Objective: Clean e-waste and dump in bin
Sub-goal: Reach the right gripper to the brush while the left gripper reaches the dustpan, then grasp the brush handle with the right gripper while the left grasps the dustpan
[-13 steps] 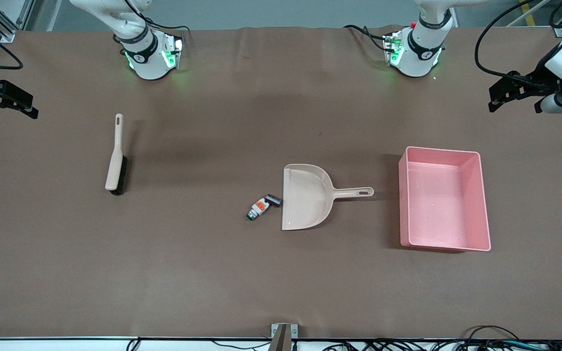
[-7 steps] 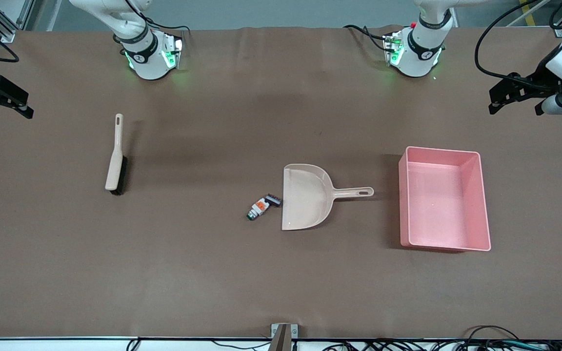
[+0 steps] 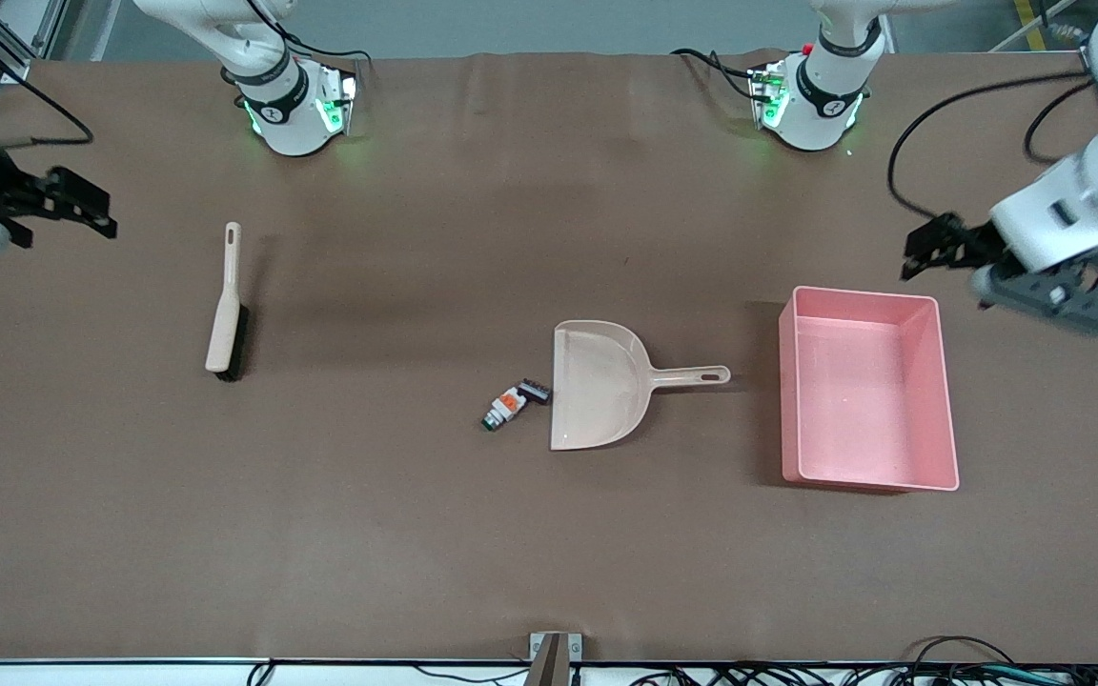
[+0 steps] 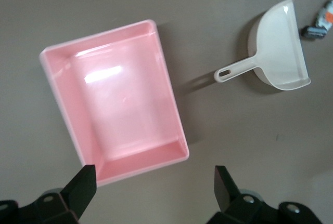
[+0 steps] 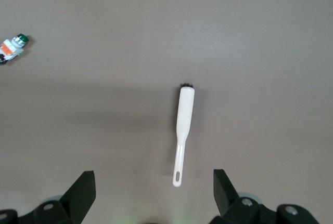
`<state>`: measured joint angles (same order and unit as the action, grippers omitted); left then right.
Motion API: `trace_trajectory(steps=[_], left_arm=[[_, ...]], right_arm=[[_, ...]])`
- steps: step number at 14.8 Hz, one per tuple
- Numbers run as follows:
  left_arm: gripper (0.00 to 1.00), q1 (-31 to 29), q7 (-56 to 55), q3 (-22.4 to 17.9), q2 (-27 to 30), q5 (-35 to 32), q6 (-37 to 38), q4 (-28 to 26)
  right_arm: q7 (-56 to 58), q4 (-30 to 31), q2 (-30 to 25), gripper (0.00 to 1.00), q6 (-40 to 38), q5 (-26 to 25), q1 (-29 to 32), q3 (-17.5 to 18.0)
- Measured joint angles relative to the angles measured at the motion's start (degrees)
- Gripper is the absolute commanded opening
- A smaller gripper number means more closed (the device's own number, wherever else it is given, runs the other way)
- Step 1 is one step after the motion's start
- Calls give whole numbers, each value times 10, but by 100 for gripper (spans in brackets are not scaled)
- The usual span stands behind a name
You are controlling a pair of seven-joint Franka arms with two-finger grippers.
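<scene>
Both end effectors open, empty; e-waste (image 3: 514,404) lies diagonal, black end touching dustpan (image 3: 597,385).

Two white arms with rounded casings; each base (image 3: 294,110) carries a black ring and green glowing lights. Black cables loop from the wrists. Left gripper (image 3: 925,250) and right gripper (image 3: 82,205) are matte black
</scene>
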<state>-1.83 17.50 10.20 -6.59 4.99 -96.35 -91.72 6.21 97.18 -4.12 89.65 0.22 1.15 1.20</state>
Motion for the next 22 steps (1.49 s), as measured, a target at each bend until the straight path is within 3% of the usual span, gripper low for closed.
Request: trace_trajectory(steps=[4, 8, 13, 16, 22], left_arm=[[97, 3, 108, 58, -58, 3, -119, -29], [90, 5, 237, 102, -91, 3, -233, -96], [78, 5, 383, 152, -166, 3, -310, -105], [76, 13, 443, 169, -204, 1, -352, -108], [76, 44, 455, 171, -242, -42, -430, -129]], right_arm=[[0, 146, -32, 100, 105, 0, 0, -5], [24, 365, -135, 100, 226, 0, 6, -32], [45, 581, -228, 100, 410, 0, 16, -45], [46, 680, -216, 100, 556, -1, 23, -46], [48, 677, -82, 97, 655, -1, 42, -47]])
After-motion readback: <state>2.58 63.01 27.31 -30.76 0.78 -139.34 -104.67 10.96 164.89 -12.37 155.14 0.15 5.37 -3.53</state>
